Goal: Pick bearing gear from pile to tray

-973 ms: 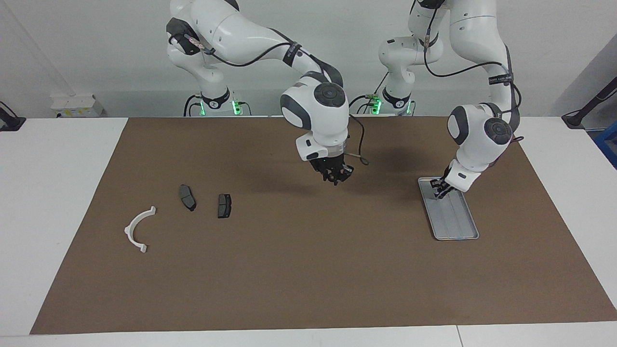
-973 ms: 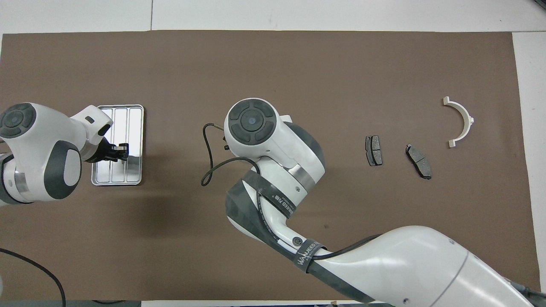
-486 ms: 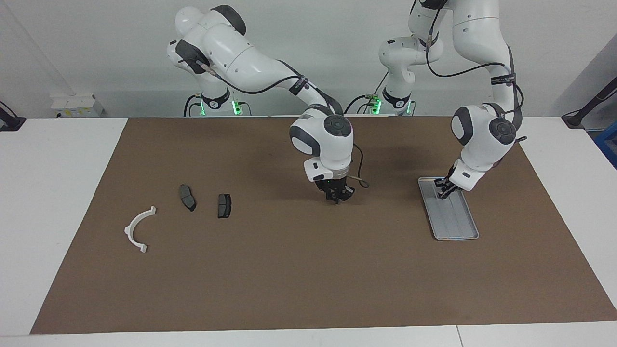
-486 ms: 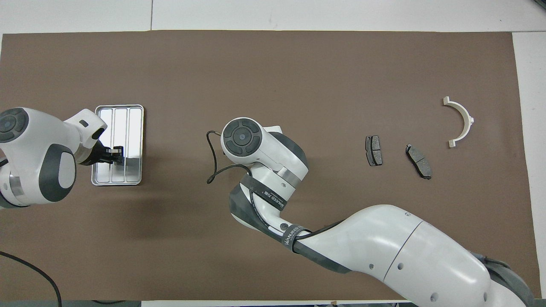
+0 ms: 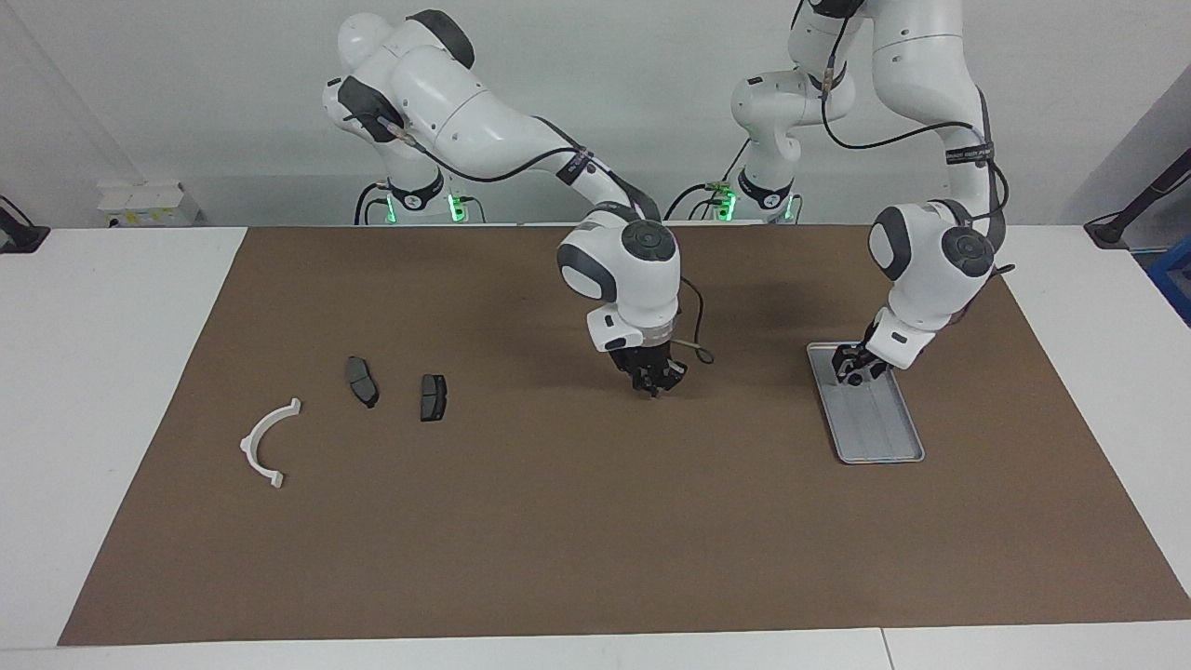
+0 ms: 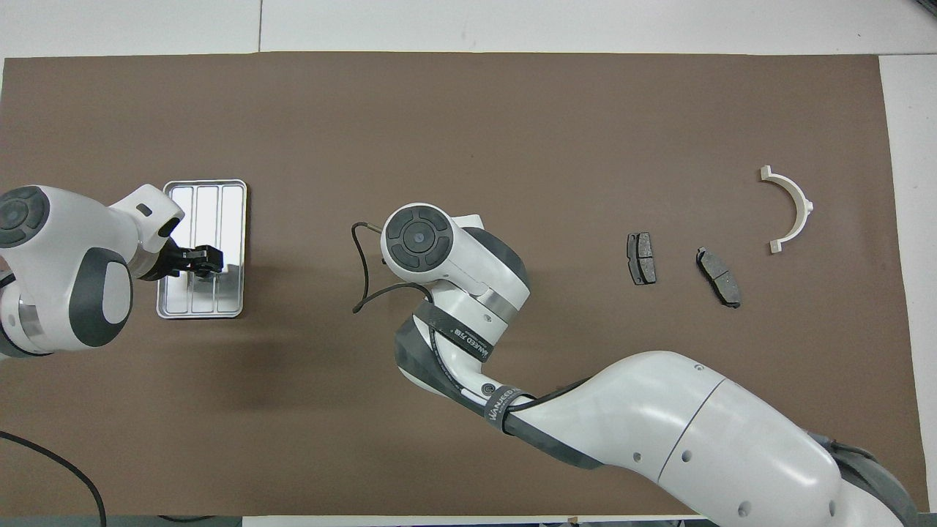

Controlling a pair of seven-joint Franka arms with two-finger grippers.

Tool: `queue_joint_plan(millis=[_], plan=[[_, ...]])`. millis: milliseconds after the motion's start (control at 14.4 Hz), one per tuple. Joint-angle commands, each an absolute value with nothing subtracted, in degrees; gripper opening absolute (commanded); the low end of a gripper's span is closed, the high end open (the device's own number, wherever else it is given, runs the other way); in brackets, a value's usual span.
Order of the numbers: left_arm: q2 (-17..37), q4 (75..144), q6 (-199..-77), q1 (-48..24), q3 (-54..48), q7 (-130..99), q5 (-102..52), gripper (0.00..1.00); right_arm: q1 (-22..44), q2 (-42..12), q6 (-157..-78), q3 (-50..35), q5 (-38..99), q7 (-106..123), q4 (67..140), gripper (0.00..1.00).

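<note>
Bright even overhead light; soft arm shadows on mat (image 5: 595, 521); glare on tray (image 6: 233, 219); sharp focus.

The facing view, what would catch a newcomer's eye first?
Two white arms: the right hand is low over the bare brown mat at mid-table, and the left hand is over the silver tray at the left arm's end. Toward the right arm's end lie a white half-ring bracket and two dark plates.

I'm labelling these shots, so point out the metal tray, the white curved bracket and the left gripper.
tray (image 5: 895, 453): facing view, rim.
white bracket (image 5: 254, 435): facing view, middle of arc.
left gripper (image 5: 850, 369): facing view, between fingertips.
</note>
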State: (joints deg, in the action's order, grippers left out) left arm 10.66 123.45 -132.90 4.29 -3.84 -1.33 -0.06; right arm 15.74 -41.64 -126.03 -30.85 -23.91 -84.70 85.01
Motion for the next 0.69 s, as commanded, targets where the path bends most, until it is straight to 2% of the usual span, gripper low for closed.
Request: queue_joint_plan(millis=[0, 69, 417, 625], plan=[[9.9, 122.0, -132.9, 4.1, -4.3, -4.6, -0.4, 1.00, 14.8, -40.8, -127.4, -31.2, -25.9, -85.4, 86.8, 0.93], [9.8, 121.4, -131.8, 3.9, -4.3, -4.7, -0.4, 1.00, 14.8, -40.7, -126.7, -31.2, -25.8, -85.4, 86.4, 1.00], [9.7, 120.3, -129.7, -2.4, -4.2, -18.3, -0.4, 1.00, 14.7, -40.7, -125.1, -30.4, -25.8, -85.1, 84.8, 1.00], [9.6, 120.5, -129.2, -5.6, -4.2, -26.1, -0.4, 1.00, 11.6, -40.3, -125.2, -30.1, -25.5, -82.4, 84.7, 1.00]])
